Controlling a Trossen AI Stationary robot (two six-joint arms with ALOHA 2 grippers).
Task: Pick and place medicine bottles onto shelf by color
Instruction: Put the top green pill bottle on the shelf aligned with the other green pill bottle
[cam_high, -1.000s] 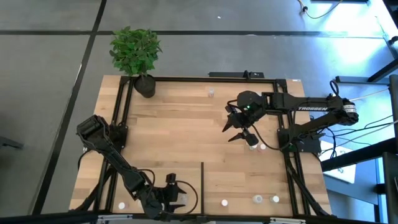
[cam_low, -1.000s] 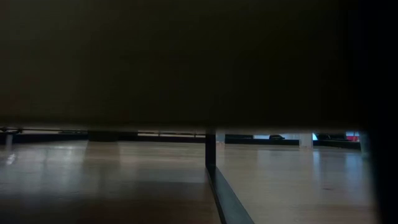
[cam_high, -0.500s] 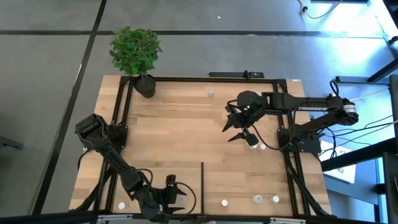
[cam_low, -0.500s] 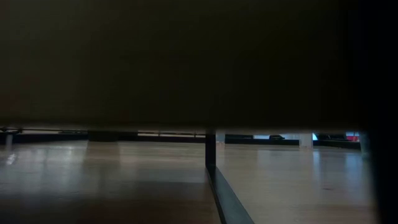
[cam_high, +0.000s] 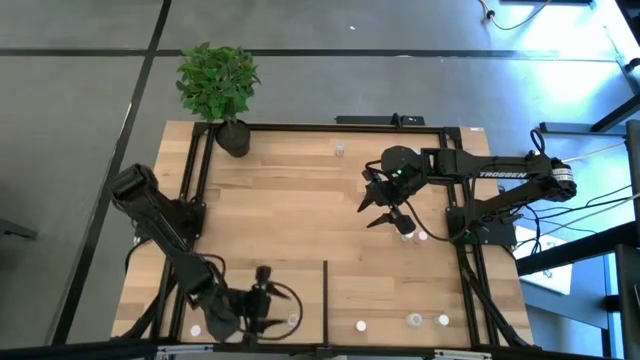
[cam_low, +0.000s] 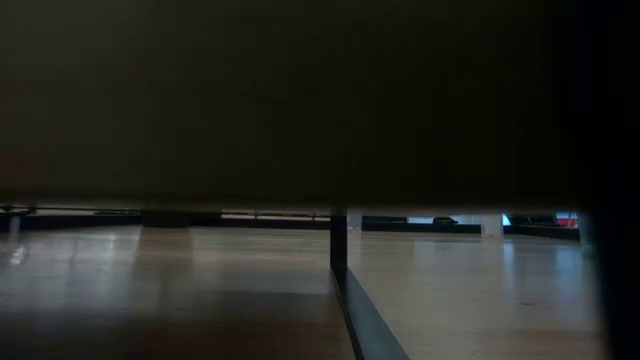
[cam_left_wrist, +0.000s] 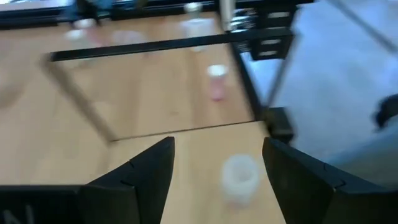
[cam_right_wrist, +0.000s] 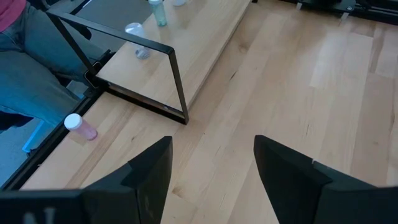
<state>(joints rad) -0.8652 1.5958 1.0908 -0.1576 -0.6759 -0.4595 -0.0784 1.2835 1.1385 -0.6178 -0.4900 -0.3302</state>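
Bottle at the left tool: a whitish medicine bottle (cam_left_wrist: 240, 177) stands on the light wood, between the left tool's two dark fingers (cam_left_wrist: 149, 171) in the left wrist view — not gripped, with a gap to each finger.
Bottle beyond it: a pinkish bottle with a white top (cam_left_wrist: 216, 81) stands farther off, near a black rail (cam_left_wrist: 143, 48).
Front-edge bottles: seen from above, small white bottles (cam_high: 361, 325) sit along the table's near edge, right of the short black divider bar (cam_high: 326, 290); one more (cam_high: 293, 319) lies just beside the left tool.
Far bottle: a single one (cam_high: 340, 149) stands near the back rail.
Shelf: light-wood panel (cam_right_wrist: 186, 50) edged by thin black rails, carrying a few bottles in the right wrist view.
Left tool (cam_high: 263, 310): raised at the front edge of the table (cam_high: 290, 215), fingers spread.
Right tool (cam_high: 380, 207): over the right-centre of the table — fingers spread, holding nothing; two bottles (cam_high: 407, 234) stand just beside it.
Plant: a green plant in a black pot (cam_high: 232, 135) at the back-left corner.
Low view: mostly dark, showing only the wood, the divider and some bottles beyond.
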